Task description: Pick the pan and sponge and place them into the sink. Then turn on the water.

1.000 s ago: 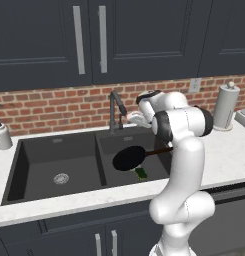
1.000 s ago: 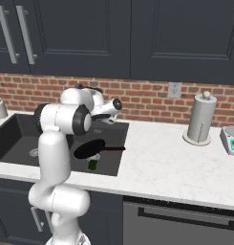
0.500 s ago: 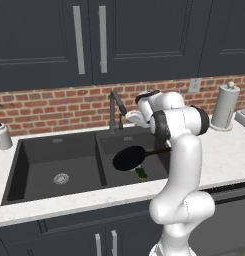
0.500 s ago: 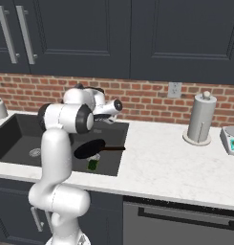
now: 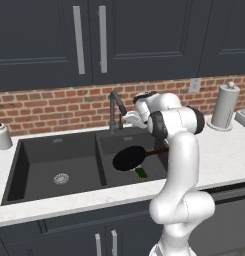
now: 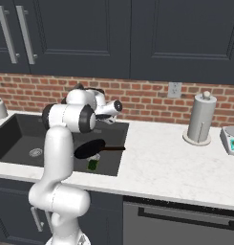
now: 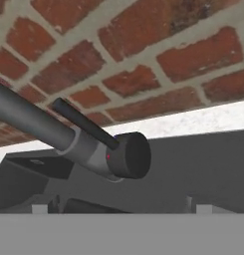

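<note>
The black pan lies in the right basin of the dark sink, its handle pointing right. The green sponge lies just in front of it on the basin floor. From the right base view the pan and the sponge show in that same basin. My gripper is open and holds nothing, and hovers at the back of the sink beside the dark faucet. In the hand view the faucet body and its thin lever are very close ahead. No water shows at the spout.
A white soap dispenser stands on the counter left of the sink. A paper towel roll and a small scale stand at the right. The brick wall is right behind the faucet, with dark cabinets above.
The hand has crept slightly left toward the faucet. Pan and sponge have not moved.
</note>
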Robot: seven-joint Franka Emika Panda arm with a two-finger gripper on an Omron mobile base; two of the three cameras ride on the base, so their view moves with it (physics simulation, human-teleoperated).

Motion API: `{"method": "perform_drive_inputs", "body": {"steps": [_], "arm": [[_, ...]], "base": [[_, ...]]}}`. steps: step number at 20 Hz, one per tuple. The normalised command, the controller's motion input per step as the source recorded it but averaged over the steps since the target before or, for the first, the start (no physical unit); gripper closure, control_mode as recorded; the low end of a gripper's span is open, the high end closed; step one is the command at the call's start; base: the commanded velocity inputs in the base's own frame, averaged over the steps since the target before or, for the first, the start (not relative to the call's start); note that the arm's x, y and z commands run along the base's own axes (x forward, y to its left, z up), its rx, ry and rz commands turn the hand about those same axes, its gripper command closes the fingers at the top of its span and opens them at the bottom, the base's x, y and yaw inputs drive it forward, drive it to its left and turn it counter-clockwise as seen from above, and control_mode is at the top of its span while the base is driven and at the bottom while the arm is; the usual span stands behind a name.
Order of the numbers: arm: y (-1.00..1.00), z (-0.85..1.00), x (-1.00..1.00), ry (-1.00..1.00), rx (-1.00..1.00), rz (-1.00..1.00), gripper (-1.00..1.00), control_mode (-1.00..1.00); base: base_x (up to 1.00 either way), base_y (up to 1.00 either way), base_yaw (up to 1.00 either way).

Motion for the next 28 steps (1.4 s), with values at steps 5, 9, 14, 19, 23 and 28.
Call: {"method": "perform_drive_inputs", "body": {"steps": [5,9,14,19,23,28], "arm": [[0.09,-0.05,0.23,0.02,0.01,0.00,-1.00,-1.00],[0.09,-0.08,0.28,0.04,0.00,0.00,-1.00,-1.00],[0.08,-0.14,0.27,0.03,0.00,0.00,-1.00,-1.00],[0.06,-0.15,0.20,0.00,0.00,0.00,-1.00,-1.00],[0.08,-0.17,0.27,0.01,0.00,-0.01,-1.00,-1.00],[0.02,-0.15,0.30,0.01,0.01,-0.01,-1.00,-1.00]], "base": [[0.00,0.00,0.00],[0.00,0.00,0.00],[0.00,0.00,0.00],[0.00,0.00,0.00],[0.00,0.00,0.00],[0.00,0.00,0.00]]}}
